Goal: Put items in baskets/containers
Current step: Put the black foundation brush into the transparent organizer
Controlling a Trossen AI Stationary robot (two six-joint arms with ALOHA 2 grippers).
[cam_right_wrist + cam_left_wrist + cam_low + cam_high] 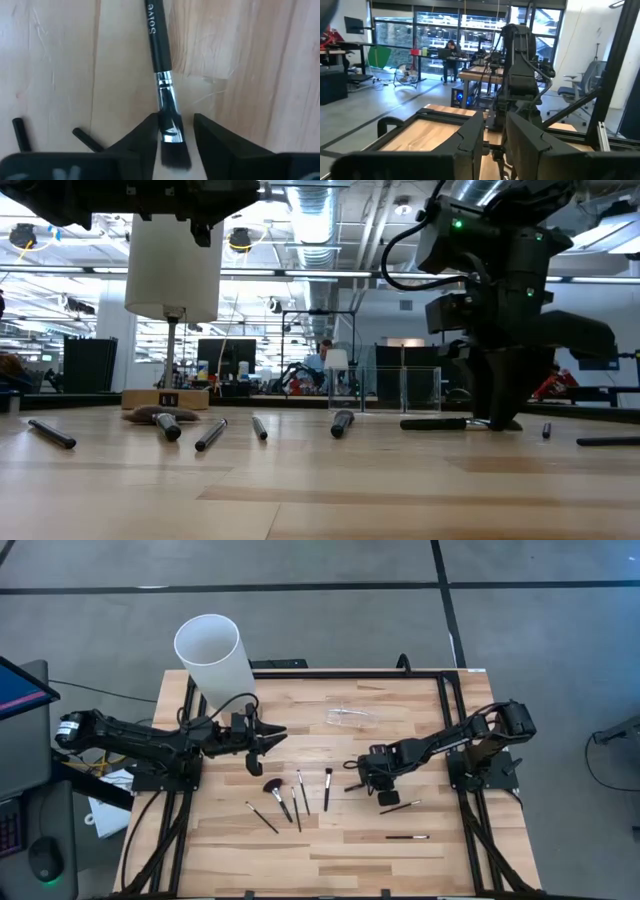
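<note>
Several thin dark makeup brushes (303, 792) lie flat on the wooden table, with a fan-headed brush (272, 787) among them. Two more brushes (400, 807) lie nearer the right arm. The small clear holder (348, 716) stands on the far middle of the table and also shows in the low view (400, 390). My right gripper (176, 119) is down at the table, open, with its fingers on either side of the bristle head of one brush (161, 45). My left gripper (268, 736) hovers open above the table's left part, away from the brushes. My right gripper points down from above over the brush's bristle end (172, 142), fingers across the brush. One finger (147, 132) stands right against the bristles and the other leaves a small gap. I cannot tell whether either touches. The brush lies flat on the table.
A tall white cylinder (215, 655) on a wooden base (165, 398) stands at the table's far left corner, beside the left arm. A black frame (345, 673) runs along the table's edges. Bare wood lies between the brush group and the near edge.
</note>
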